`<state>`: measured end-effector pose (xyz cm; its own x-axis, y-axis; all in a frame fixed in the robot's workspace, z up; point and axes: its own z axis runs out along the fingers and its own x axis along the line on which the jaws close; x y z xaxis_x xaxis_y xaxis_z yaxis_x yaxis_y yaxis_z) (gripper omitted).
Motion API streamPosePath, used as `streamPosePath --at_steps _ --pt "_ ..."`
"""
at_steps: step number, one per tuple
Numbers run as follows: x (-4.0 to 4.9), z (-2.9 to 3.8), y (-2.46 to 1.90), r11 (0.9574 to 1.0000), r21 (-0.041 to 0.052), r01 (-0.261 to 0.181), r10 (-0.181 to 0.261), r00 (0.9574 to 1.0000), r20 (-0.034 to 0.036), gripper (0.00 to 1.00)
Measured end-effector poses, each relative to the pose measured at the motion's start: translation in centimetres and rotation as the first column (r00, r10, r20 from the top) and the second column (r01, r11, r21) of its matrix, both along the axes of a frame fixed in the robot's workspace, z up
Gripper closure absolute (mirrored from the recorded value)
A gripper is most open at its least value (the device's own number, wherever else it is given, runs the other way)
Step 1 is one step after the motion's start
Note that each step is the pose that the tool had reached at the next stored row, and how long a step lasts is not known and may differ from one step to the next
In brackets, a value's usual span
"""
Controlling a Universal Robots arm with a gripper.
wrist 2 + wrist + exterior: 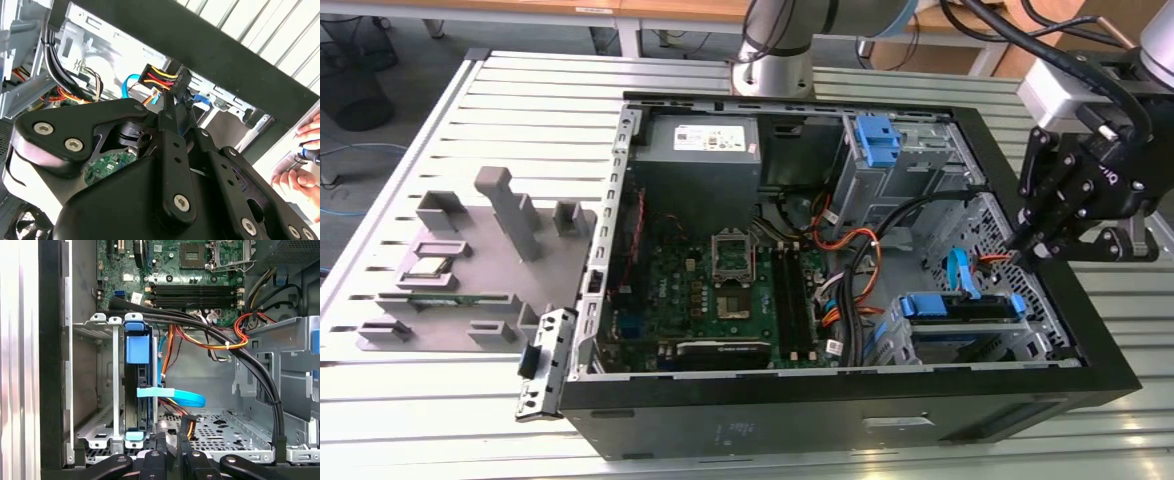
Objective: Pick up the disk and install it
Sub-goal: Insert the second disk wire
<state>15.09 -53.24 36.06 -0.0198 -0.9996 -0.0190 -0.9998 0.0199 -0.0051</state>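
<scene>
Gripper (pixel 181 82), fingers clamped on the power connector (pixel 162 80), sat at 1 o'clock of the seated disk (pixel 138 390); judged best kept square to its port.

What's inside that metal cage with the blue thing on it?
The disk stands on edge inside the metal cage, held in its blue bracket. The cage wall covers its far face, so its label cannot be seen.

From my remote station I can read no text. The white sticker (pixel 703 135) on the power supply (pixel 698 160) carries print too small to decipher; the white marks on the gripper body (pixel 1110 178) are likewise unreadable.
</scene>
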Motion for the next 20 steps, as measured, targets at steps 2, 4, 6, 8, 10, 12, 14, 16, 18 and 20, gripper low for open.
streamPosePath --at_steps 2,4,6,8,10,12,14,16,18,20 --pt "0.03 -0.03 0.05 1.0000 0.0002 0.000 0.000 1.0000 0.0000 0.76" --pt "0.03 -0.03 0.05 1.0000 0.0002 0.000 0.000 1.0000 0.0000 0.76" --pt "0.03 0.04 0.06 1.0000 0.0031 0.000 0.000 1.0000 -0.0001 0.76" --pt "0.03 0.31 0.06 1.0000 0.0054 0.000 0.000 1.0000 0.0000 0.76" --pt "0.03 0.46 0.05 1.0000 0.0068 0.000 0.000 1.0000 -0.0001 0.76" --pt "0.27 0.46 0.05 1.0000 0.0069 0.000 0.000 1.0000 -0.0002 0.76" --pt "0.73 0.47 0.06 1.0000 0.0069 0.000 0.000 1.0000 -0.0010 0.76" --pt "1.15 0.47 0.06 1.0000 0.0068 0.000 0.000 1.0000 -0.0017 0.76" --pt "1.38 0.40 0.06 1.0000 0.0071 0.000 0.000 1.0000 -0.0023 0.76" --pt "1.56 0.19 0.06 1.0000 0.0070 0.000 0.000 1.0000 -0.0046 0.76"
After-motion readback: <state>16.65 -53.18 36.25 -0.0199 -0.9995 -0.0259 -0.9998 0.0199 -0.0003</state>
